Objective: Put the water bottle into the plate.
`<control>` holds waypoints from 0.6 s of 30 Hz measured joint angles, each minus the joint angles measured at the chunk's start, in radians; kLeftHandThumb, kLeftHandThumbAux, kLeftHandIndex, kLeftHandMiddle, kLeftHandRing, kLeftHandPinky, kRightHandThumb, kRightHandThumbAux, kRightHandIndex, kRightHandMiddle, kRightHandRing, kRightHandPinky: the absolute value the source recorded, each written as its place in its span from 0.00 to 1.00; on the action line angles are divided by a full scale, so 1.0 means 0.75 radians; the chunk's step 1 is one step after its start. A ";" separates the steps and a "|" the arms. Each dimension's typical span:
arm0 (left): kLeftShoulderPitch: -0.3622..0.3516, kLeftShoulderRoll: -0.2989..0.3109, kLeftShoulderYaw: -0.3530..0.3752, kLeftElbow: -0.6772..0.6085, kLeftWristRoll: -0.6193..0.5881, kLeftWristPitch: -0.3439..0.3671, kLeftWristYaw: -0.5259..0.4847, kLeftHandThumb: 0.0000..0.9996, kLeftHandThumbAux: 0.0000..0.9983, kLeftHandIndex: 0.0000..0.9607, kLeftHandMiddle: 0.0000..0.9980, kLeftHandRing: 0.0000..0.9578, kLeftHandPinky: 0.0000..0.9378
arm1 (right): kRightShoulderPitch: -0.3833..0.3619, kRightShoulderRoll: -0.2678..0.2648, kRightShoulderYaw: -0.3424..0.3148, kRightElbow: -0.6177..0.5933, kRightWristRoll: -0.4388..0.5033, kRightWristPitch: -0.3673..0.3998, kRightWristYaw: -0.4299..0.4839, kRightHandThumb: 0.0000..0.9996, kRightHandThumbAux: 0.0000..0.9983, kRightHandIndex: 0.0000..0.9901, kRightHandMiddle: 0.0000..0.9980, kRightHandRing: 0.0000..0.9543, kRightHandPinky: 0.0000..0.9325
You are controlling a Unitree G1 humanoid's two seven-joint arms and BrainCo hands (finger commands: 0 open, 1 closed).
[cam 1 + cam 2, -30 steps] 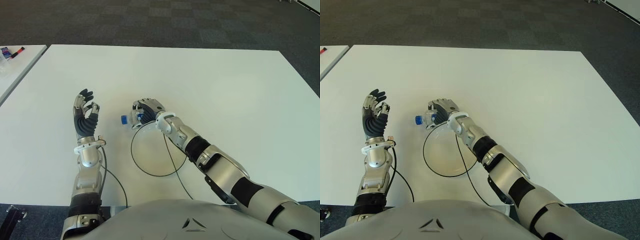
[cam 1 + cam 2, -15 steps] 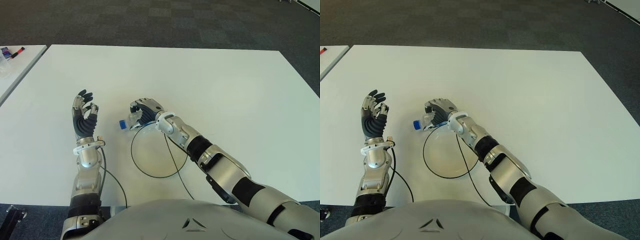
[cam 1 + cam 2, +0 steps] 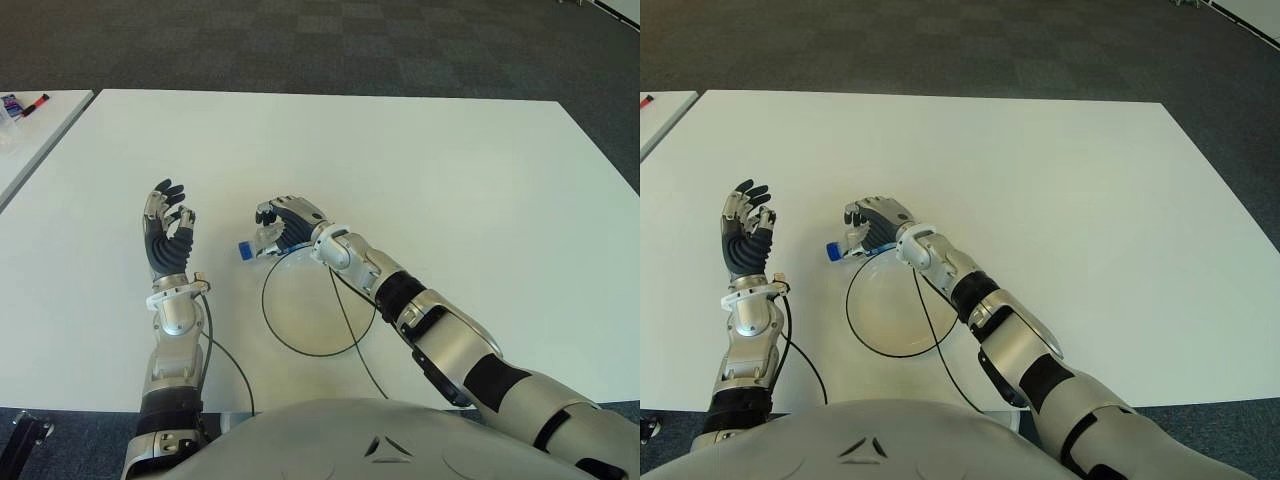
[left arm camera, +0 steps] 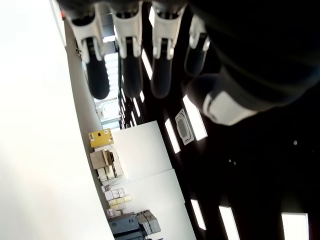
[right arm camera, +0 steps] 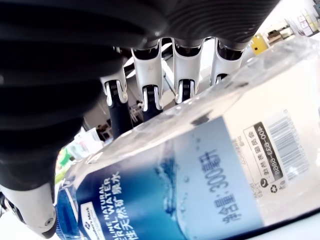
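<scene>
We see the right hand clamped on the water bottle at the plate's far rim, while the left hand hovers spread, holding nothing, over the tabletop.

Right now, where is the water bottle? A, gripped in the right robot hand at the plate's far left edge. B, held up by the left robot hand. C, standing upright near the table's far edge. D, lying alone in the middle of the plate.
A: the right robot hand wraps the water bottle, blue cap pointing left, at the far left rim of the plate; the left robot hand is raised, open and empty.
</scene>
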 measured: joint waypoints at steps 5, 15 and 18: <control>0.000 0.000 0.001 0.001 -0.003 -0.007 0.000 0.68 0.62 0.18 0.25 0.27 0.32 | 0.000 0.000 -0.008 0.005 0.000 -0.021 -0.014 1.00 0.67 0.34 0.47 0.51 0.54; 0.000 0.000 0.000 0.010 0.011 -0.020 0.010 0.66 0.62 0.18 0.25 0.27 0.33 | 0.000 -0.003 -0.014 0.039 -0.001 -0.096 -0.107 1.00 0.67 0.35 0.46 0.52 0.54; 0.000 0.000 0.000 0.012 0.018 -0.020 0.011 0.65 0.62 0.18 0.25 0.27 0.32 | 0.000 -0.005 -0.014 0.055 -0.002 -0.113 -0.127 1.00 0.67 0.35 0.46 0.53 0.55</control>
